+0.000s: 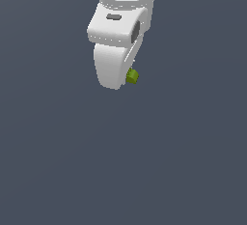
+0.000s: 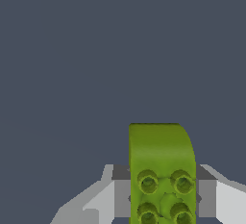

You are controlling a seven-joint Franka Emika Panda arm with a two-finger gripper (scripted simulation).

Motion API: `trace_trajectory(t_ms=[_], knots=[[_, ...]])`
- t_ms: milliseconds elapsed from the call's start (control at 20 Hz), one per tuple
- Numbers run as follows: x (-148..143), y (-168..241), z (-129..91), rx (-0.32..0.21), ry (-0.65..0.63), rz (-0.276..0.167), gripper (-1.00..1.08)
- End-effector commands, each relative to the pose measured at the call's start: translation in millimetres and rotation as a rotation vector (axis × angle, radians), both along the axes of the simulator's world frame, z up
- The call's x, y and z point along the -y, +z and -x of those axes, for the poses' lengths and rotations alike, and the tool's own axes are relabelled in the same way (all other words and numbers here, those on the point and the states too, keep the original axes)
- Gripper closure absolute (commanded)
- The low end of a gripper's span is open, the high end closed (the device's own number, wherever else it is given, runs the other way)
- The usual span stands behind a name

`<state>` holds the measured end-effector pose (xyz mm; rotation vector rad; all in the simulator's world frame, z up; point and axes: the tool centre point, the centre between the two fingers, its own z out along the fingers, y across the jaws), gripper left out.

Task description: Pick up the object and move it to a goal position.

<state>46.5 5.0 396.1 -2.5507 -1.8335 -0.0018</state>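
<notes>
You see the white arm (image 1: 118,35) filling the upper exterior view, its gripper (image 2: 163,194) closed snugly on the olive-green object (image 2: 161,170), fingers (image 2: 121,196) pinching both flanks so it likely rides securely toward the goal.

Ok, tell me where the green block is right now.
The green block sits between the gripper fingers in the wrist view; in the exterior view it peeks out at the arm's lower tip, on the exterior view's right.
</notes>
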Motion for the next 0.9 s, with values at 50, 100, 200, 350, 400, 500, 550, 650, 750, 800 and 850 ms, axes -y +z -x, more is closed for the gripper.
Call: trace_trajectory(t_ms=[50, 100, 200, 350, 400, 500, 550, 650, 750, 800, 850], knots=[[-4, 19, -5, -0.001, -0.001, 0.000, 1.08], [-5, 23, -6, -0.001, -0.001, 0.000, 1.08], [-7, 30, -8, -0.001, -0.001, 0.000, 1.08], [-9, 38, -11, -0.001, -0.001, 0.000, 1.08], [-9, 40, -12, -0.001, -0.001, 0.000, 1.08], [-10, 44, -13, -0.001, -0.001, 0.000, 1.08], [-10, 45, -13, -0.001, -0.001, 0.000, 1.08], [-11, 47, -14, -0.001, -0.001, 0.001, 1.08], [-11, 48, -15, -0.001, -0.001, 0.001, 1.08], [-11, 48, -15, -0.001, -0.001, 0.001, 1.08], [-11, 48, -15, -0.001, -0.001, 0.001, 1.08]])
